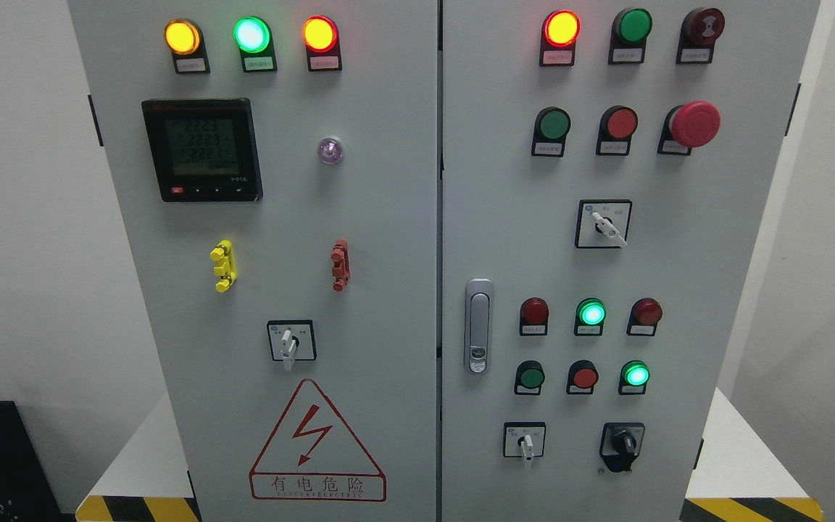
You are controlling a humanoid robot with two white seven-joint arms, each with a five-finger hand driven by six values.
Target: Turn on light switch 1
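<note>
The fingers of both hands lie outside the view, so their state cannot be told. On the cabinet [388, 217], the white selector switch [526, 440] and black selector switch [622, 442] are mounted below and right of the door handle [478, 326]. The labels are too small for switch 1 to be identified.

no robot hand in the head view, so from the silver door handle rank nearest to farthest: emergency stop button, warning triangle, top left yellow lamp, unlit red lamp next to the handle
From the door handle:
1. unlit red lamp, just to its right
2. warning triangle, lower left
3. emergency stop button, upper right
4. yellow lamp, far top left
</note>
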